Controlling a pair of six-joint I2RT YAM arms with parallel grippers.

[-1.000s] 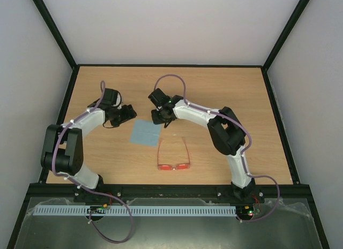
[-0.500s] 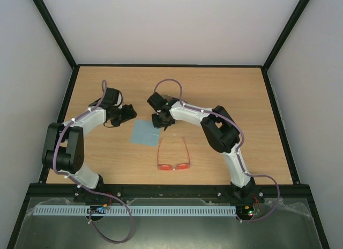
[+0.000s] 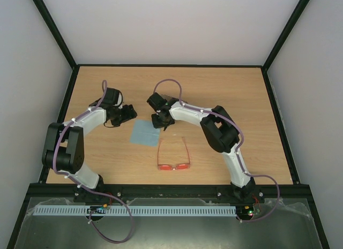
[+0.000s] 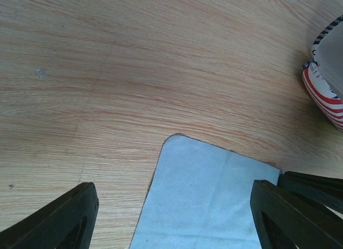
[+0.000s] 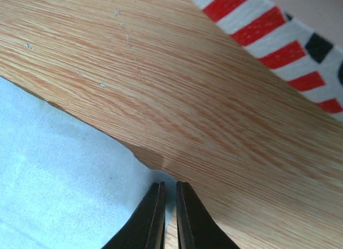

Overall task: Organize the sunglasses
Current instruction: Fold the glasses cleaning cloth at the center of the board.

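Note:
The sunglasses (image 3: 173, 155), with a thin red-orange frame and unfolded arms, lie on the table near the front, apart from both grippers. A light-blue cloth (image 3: 145, 132) lies flat between the arms. My right gripper (image 3: 161, 122) is at the cloth's right far corner. In the right wrist view its fingers (image 5: 169, 187) are nearly together on that slightly raised corner of the cloth (image 5: 59, 174). My left gripper (image 3: 125, 114) is open and empty. In its wrist view the left gripper (image 4: 174, 206) stands wide over the cloth's (image 4: 209, 195) other far corner.
A flag-patterned case with red and white stripes shows at the right edge of the left wrist view (image 4: 328, 83) and the top right of the right wrist view (image 5: 268, 35). In the top view my right arm hides it. Black frame rails (image 3: 171, 65) border the wooden table.
My right wrist has shifted slightly left toward the cloth's corner. The left arm, cloth and sunglasses have hardly moved.

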